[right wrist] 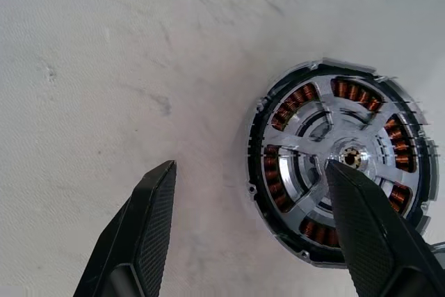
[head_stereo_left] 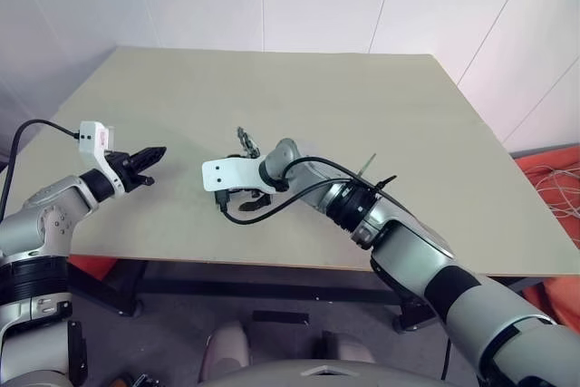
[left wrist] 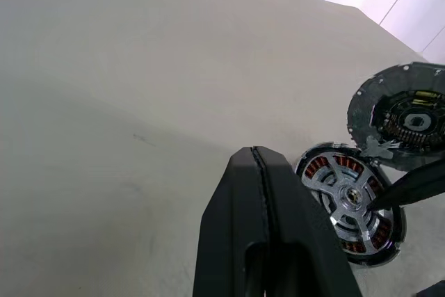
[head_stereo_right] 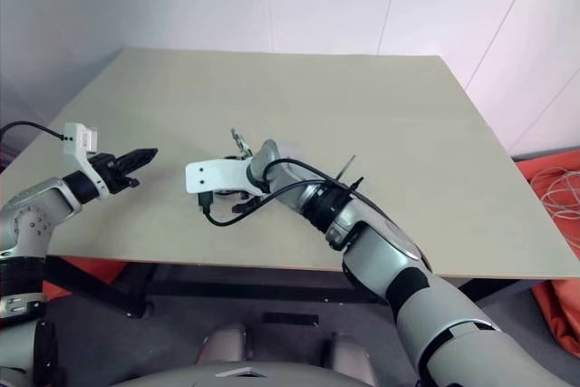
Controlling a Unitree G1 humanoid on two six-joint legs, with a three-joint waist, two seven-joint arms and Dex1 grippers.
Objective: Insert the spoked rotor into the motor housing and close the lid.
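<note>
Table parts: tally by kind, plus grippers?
Motor housing with copper windings: 1
Spoked rotor, sitting in the housing: 1
Lid, open, standing on edge beside the housing: 1
Grippers: 2, left gripper shut, right gripper open over the housing
Total: 5

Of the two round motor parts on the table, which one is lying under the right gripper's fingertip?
The motor housing, with the spoked rotor seated over its copper windings; the dark lid stands on edge beside it, untouched.
</note>
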